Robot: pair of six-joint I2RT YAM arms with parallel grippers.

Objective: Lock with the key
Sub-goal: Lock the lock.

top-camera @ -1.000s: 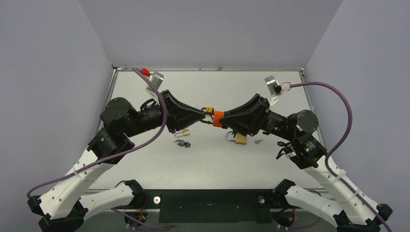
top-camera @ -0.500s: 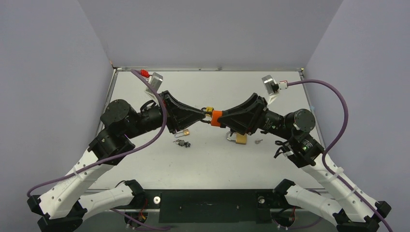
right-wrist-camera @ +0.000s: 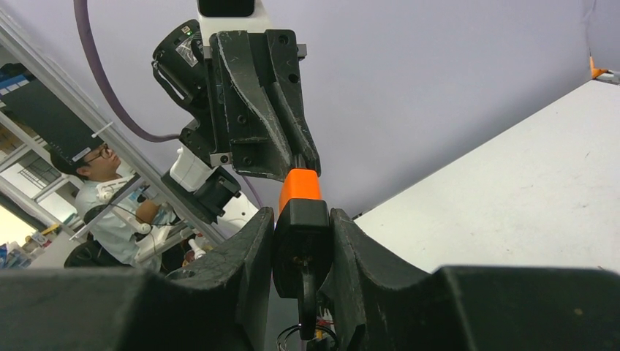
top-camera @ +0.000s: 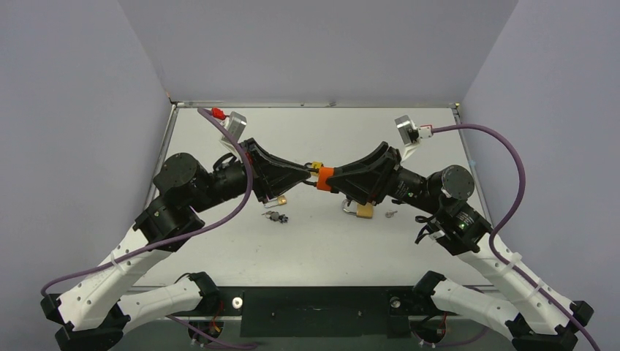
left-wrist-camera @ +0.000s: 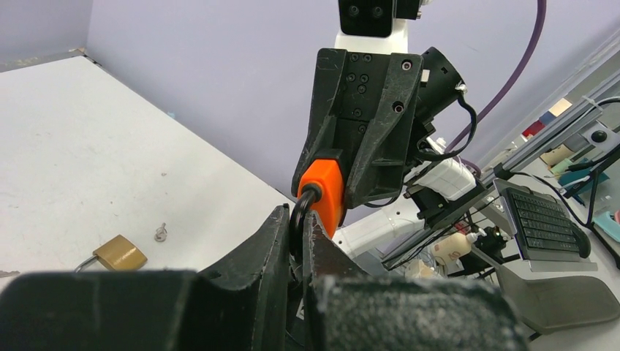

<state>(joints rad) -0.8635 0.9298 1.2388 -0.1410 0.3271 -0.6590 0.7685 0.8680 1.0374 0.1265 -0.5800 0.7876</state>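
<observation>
An orange and black padlock (top-camera: 326, 178) hangs in the air between my two grippers, above the middle of the table. My left gripper (top-camera: 311, 174) is shut on its black shackle (left-wrist-camera: 299, 213), which sits pinched between the fingers in the left wrist view. My right gripper (top-camera: 335, 179) is shut on the padlock's black body (right-wrist-camera: 301, 232), with the orange part (right-wrist-camera: 297, 187) pointing toward the left gripper. A black key (right-wrist-camera: 308, 294) with a ring sticks out of the body's near end, between the right fingers. The two grippers face each other tip to tip.
A brass padlock (top-camera: 363, 210) with an open shackle lies on the table under the right gripper, with a small key (top-camera: 391, 214) beside it. A smaller brass padlock (top-camera: 280, 199) and a bunch of keys (top-camera: 276, 216) lie under the left gripper. Walls enclose the table.
My right gripper and the held padlock have shifted slightly to the left. The grips have not changed.
</observation>
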